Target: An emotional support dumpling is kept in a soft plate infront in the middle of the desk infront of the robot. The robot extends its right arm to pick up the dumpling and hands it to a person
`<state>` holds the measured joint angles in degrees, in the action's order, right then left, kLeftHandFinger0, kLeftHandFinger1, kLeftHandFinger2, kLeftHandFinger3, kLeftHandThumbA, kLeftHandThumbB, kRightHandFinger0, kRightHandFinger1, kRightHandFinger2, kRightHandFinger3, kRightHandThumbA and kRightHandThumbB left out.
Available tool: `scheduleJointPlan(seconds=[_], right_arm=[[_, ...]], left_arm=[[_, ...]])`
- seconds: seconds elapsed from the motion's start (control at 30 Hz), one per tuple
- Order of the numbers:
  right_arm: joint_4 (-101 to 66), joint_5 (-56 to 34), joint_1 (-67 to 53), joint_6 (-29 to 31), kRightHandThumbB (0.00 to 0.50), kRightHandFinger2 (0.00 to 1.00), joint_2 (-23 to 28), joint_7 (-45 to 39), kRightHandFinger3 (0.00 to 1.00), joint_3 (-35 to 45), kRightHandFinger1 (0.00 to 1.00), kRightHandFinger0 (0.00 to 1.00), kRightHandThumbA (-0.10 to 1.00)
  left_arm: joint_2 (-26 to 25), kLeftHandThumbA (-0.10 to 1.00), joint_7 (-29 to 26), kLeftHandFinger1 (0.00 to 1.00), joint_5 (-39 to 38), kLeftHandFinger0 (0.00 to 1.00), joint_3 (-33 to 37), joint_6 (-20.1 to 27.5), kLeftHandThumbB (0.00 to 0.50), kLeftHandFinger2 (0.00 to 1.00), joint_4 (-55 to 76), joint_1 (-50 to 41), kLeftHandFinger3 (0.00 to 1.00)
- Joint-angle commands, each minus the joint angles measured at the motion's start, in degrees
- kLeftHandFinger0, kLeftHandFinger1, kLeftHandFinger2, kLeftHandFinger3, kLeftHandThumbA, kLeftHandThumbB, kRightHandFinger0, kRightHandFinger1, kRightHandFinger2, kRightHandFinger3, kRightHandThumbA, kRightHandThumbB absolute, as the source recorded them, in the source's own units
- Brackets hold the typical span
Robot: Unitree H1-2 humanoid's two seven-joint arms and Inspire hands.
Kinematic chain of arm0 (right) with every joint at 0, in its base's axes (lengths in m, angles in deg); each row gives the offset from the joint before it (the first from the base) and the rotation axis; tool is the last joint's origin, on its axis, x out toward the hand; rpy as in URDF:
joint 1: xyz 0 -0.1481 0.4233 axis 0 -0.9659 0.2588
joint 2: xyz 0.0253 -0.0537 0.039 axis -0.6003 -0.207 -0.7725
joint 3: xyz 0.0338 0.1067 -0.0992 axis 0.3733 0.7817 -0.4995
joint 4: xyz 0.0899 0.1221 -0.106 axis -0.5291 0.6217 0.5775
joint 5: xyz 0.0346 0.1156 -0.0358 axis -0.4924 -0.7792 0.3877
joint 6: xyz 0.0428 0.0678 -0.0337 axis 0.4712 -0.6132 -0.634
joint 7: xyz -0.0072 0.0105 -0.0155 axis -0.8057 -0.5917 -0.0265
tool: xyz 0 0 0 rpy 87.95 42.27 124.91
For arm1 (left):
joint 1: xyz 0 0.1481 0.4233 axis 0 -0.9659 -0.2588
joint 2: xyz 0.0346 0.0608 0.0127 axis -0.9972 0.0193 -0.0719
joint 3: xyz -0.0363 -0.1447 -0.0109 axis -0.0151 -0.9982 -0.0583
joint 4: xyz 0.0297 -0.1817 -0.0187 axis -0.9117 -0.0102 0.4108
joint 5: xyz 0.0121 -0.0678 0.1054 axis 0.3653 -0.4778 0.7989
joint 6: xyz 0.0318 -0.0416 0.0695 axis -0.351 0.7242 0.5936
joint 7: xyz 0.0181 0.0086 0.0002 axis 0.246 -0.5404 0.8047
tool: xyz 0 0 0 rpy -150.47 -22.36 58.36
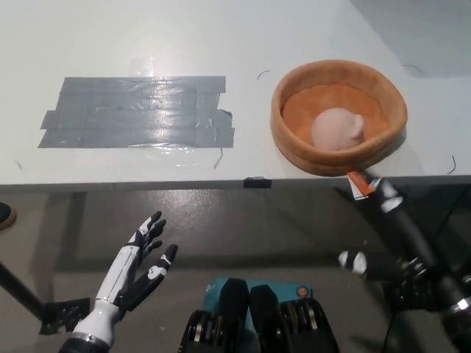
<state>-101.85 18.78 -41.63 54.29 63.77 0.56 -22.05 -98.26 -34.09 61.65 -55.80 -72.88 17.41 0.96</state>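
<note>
A pale pink dumpling [337, 129] lies inside the soft orange plate [294, 140], which stands on the white desk near its front edge, right of middle. My black right hand [408, 246] is open in front of the desk's front edge, higher than the desk top. One of its white-tipped fingers [388, 193] reaches out toward the plate's front rim, apart from the dumpling. My white left hand [136, 268] rests open at the lower left, in front of the desk, holding nothing.
A patch of grey tape strips [140, 110] covers the white desk [221, 44] at the left. A small orange and white tag [358, 184] hangs at the plate's front. A small black piece [257, 182] sits on the desk's front edge. Grey floor lies below.
</note>
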Motion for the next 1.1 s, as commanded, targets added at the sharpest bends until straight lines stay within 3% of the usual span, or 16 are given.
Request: scheduleJointPlan(seconds=[0.0, 0.03, 0.2, 0.33, 0.4, 0.6, 1.07], right_arm=[[-7.5, -4.2, 9.9, -7.8, 0.330, 1.00, 4.1, -3.7, 1.00, 4.7, 1.00, 1.00, 1.00], [-6.2, -3.8, 13.6, -10.9, 0.301, 1.00, 5.6, -5.5, 1.00, 4.7, 1.00, 1.00, 1.00], [3.8, -1.3, 25.1, -13.4, 0.317, 1.00, 11.0, -11.0, 1.00, 1.5, 1.00, 1.00, 1.00], [13.9, -0.7, 33.4, -14.5, 0.285, 1.00, 12.6, -14.8, 1.00, -2.6, 1.00, 1.00, 1.00], [18.8, -0.2, 37.2, -15.5, 0.299, 1.00, 13.1, -16.7, 1.00, -4.8, 1.00, 1.00, 1.00], [34.0, -0.3, 45.6, -16.9, 0.285, 1.00, 11.4, -20.3, 1.00, -9.7, 1.00, 1.00, 1.00], [47.9, 0.4, 49.0, -17.4, 0.356, 1.00, 6.1, -23.8, 1.00, -14.6, 1.00, 1.00, 1.00]], left_arm=[[-0.3, 0.70, 0.5, 1.00, 0.6, 0.97, 0.0, 2.5, 0.237, 1.00, 1.7, -0.1, 1.00], [-0.3, 0.70, 0.5, 1.00, 0.5, 0.97, 0.0, 2.8, 0.237, 1.00, 1.6, -0.2, 1.00], [-0.2, 0.69, 0.4, 1.00, 0.7, 0.97, 0.2, 3.0, 0.236, 1.00, 1.5, 0.5, 0.99], [-0.3, 0.69, 0.6, 1.00, 0.9, 0.97, 0.3, 1.5, 0.233, 1.00, 2.4, 1.0, 1.00], [-0.2, 0.69, 0.5, 1.00, 0.9, 0.96, 0.2, 2.1, 0.225, 1.00, 2.0, 1.5, 1.00], [-0.4, 0.70, 0.6, 1.00, 0.7, 0.97, 0.0, 3.1, 0.230, 1.00, 1.2, 2.3, 0.99], [-0.5, 0.68, 0.9, 1.00, 0.4, 0.97, -0.2, 3.2, 0.221, 1.00, 1.3, 2.9, 0.98]])
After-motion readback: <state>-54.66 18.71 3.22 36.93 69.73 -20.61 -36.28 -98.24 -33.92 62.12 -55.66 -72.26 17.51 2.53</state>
